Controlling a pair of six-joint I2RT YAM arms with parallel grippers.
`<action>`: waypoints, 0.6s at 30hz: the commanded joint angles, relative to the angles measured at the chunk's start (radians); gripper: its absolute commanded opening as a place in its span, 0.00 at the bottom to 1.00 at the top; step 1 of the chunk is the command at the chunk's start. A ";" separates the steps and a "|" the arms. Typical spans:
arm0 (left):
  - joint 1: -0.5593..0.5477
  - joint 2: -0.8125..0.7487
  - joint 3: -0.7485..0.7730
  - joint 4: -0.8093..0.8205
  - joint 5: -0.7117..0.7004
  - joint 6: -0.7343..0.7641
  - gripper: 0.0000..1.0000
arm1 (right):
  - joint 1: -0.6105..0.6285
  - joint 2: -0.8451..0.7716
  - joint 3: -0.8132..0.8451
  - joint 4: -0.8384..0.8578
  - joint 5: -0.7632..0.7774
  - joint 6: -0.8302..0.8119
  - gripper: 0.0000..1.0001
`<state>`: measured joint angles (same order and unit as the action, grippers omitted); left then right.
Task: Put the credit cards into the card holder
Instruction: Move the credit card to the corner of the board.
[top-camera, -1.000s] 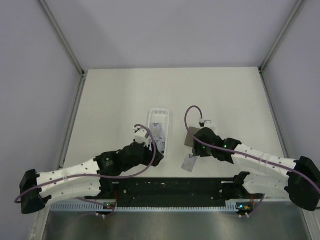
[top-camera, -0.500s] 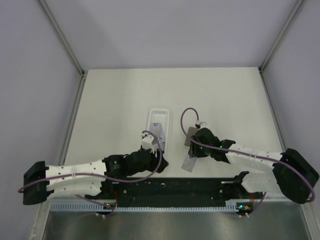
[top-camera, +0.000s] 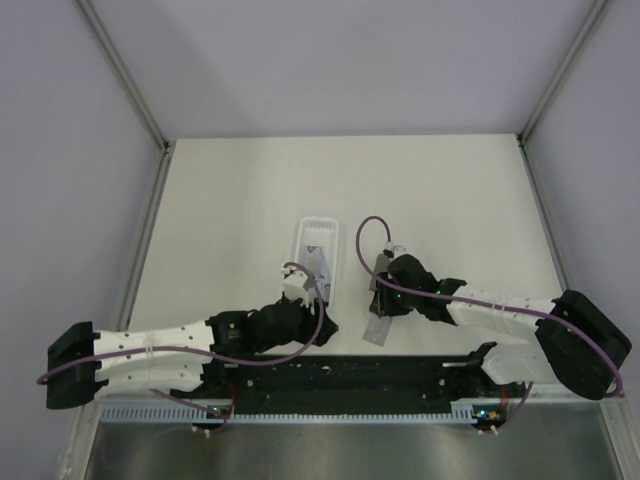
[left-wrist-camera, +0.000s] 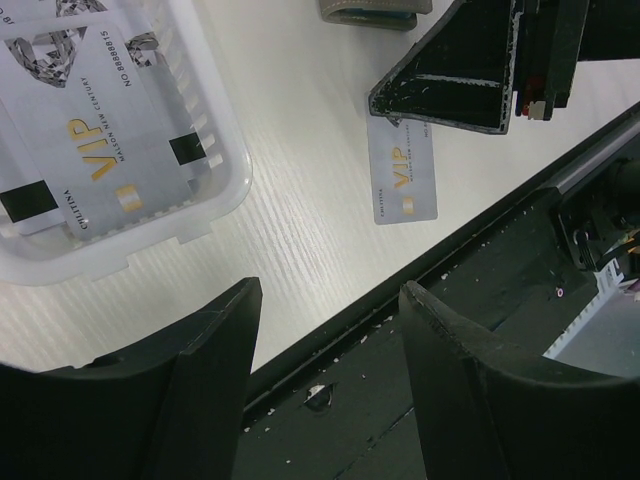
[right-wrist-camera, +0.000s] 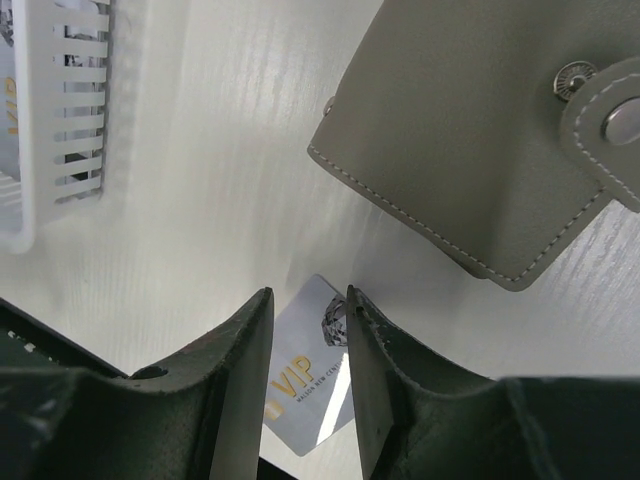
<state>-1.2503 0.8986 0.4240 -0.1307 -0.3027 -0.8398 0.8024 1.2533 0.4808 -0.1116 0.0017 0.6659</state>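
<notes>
Fingers of my right end effector (right-wrist-camera: 307, 300) hide both sides of the loose card (right-wrist-camera: 305, 400); card holder (right-wrist-camera: 470, 140) is cropped top-right.

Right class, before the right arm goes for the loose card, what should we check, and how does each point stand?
1. Loose card lies flat on the table: ok.
2. Right fingers apart, above that card: ok.
3. Card holder open to receive it: not ok, folded shut.
4. Left fingers empty, away from the card: ok.
5. Right fingers touching the card: cannot tell.
</notes>
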 joint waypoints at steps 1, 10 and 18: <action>-0.005 -0.012 -0.004 0.054 -0.003 -0.007 0.63 | -0.002 0.015 -0.002 0.004 -0.063 -0.003 0.35; -0.005 0.016 -0.014 0.098 0.019 -0.013 0.63 | 0.012 0.021 -0.025 0.073 -0.143 -0.006 0.34; -0.005 0.028 -0.018 0.109 0.027 -0.013 0.63 | 0.047 0.046 -0.030 0.145 -0.198 0.012 0.34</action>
<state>-1.2510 0.9215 0.4145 -0.0776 -0.2832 -0.8440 0.8276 1.2831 0.4641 -0.0395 -0.1543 0.6693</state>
